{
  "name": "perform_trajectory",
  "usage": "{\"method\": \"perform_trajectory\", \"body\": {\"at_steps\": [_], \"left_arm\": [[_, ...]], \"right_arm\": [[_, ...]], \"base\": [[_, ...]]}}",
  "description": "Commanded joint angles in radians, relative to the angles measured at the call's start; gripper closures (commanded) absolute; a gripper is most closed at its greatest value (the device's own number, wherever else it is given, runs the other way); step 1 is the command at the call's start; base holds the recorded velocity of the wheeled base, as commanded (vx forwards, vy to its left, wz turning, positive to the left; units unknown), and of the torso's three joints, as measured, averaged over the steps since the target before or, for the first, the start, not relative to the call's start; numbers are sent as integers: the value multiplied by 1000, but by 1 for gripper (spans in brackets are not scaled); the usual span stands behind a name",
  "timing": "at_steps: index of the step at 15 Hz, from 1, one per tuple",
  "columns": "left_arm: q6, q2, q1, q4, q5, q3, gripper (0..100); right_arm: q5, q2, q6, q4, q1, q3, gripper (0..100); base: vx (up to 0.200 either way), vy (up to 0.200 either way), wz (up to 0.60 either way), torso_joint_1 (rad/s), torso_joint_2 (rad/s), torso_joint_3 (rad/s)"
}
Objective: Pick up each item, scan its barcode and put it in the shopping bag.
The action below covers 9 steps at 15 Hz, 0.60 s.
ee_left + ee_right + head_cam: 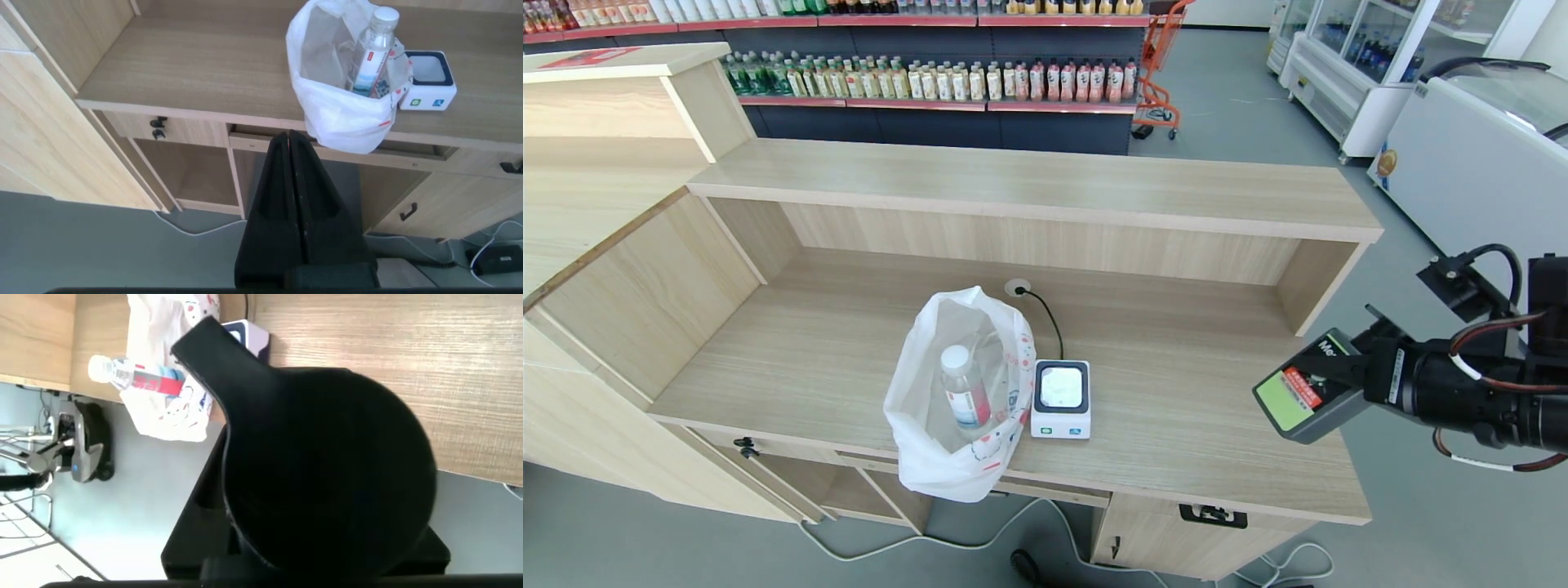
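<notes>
Head view: one bottle point(965, 396) in one bag point(908, 429), one scanner point(1061, 400), one box point(1298, 398).

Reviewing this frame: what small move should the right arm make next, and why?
Probably carry the box leftward over the scanner. The right pincer holds the box at the counter's right edge, away from the scanner's window. A bottle already stands in the shopping bag, so scanning likely comes first.

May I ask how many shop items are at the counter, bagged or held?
2. A bottle stands in the bag, beside the scanner; a box is held in the right gripper at the counter's right end. The bag's folds may hide more.
</notes>
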Motion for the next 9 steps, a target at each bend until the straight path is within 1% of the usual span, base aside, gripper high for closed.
{"method": "perform_trajectory", "body": {"at_steps": [1,7,9], "left_arm": [[0,1,0,0,0,0,100],[2,0,0,0,-1,0,100],[2,1,0,-1,0,1,100]], "right_arm": [[1,-8,1,-4,11,-6,100],[11,-28,-2,-13,30,1,100],[11,-20,-2,-14,31,-1,100]], "base": [[0,0,0,0,0,0],[0,0,0,0,0,0],[0,200,0,5,10,0]]}}
